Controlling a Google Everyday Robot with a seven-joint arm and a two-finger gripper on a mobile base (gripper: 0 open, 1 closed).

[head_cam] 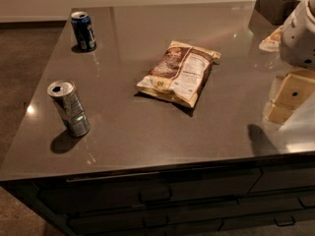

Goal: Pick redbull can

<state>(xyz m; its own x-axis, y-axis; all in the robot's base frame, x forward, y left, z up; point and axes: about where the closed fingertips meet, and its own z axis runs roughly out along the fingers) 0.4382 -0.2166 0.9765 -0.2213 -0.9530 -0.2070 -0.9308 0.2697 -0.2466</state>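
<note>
The redbull can (pixel 69 108) is a tall slim silver can with faint green-blue marks low on its side. It stands upright near the front left corner of the dark counter (pixel 147 136). My gripper (pixel 290 97) shows as a cream-coloured part at the right edge of the view, below the white arm housing (pixel 299 33). It hangs over the right side of the counter, far to the right of the can, and holds nothing that I can see.
A shorter dark blue can (pixel 83 31) stands at the back left. A chip bag (pixel 178 73) lies flat in the middle of the counter. A dark container (pixel 275 4) sits at the back right corner. Drawers (pixel 157 195) run below the front edge.
</note>
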